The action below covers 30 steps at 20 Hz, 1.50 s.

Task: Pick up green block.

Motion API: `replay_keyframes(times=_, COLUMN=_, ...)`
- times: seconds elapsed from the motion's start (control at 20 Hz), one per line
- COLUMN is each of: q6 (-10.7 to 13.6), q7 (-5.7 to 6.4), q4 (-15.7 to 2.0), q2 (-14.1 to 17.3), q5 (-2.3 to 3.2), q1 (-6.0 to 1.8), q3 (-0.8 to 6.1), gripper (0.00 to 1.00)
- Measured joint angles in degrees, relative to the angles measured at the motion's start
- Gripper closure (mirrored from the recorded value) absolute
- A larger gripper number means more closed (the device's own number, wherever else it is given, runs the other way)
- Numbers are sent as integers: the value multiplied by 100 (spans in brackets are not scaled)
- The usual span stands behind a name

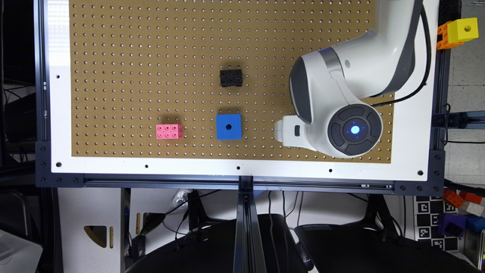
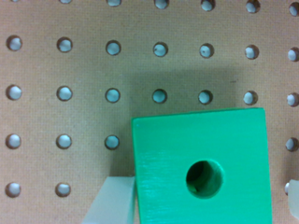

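Observation:
The green block [image 2: 163, 168] is a bright green cube with a round dark hole in its top face, and it rests on the brown pegboard [image 2: 70, 70]. My gripper [image 2: 201, 205] straddles it and is open. One pale finger [image 2: 112, 200] lies against one side of the block. The other finger [image 2: 294, 200] stands a small gap off the opposite side. In the exterior view the white gripper [image 1: 288, 131] hangs low over the board at the exterior view's right, under the arm's wrist.
A blue cube with a hole [image 1: 229, 127] sits mid-board, with a pink brick [image 1: 169, 131] further to the exterior view's left and a black brick [image 1: 231, 77] behind it. A yellow cube [image 1: 462, 30] sits off the board on the frame at the far right.

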<state>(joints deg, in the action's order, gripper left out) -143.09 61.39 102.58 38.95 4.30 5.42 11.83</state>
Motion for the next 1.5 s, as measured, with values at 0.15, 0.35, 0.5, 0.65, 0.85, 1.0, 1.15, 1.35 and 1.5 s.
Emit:
replay_keyframes(times=0.15, q6=-7, q7=61, q4=-16, q2=30, q5=59, q1=8, q3=-5, gripper=100)
replay_keyframes(times=0.35, q6=-7, q7=61, q4=-16, q2=30, q5=59, q1=8, q3=-5, gripper=100)
replay_keyframes(times=0.5, q6=1, q7=61, q4=-14, q2=29, q5=59, q1=4, q3=-7, gripper=100)
replay_keyframes(times=0.65, q6=18, q7=61, q4=-14, q2=23, q5=59, q1=4, q3=-21, gripper=100)
replay_keyframes(times=0.85, q6=230, q7=66, q4=-12, q2=-209, q5=59, q1=2, q3=-28, gripper=100)
replay_keyframes(times=1.0, q6=484, q7=75, q4=-9, q2=-426, q5=59, q1=3, q3=-26, gripper=100)
replay_keyframes(times=1.15, q6=622, q7=83, q4=-10, q2=-590, q5=59, q1=3, q3=-19, gripper=100)
replay_keyframes(times=1.35, q6=888, q7=118, q4=-6, q2=-839, q5=59, q1=4, q3=0, gripper=100)
replay_keyframes(times=1.5, q6=1005, q7=137, q4=-10, q2=-982, q5=59, q1=4, q3=10, gripper=100)
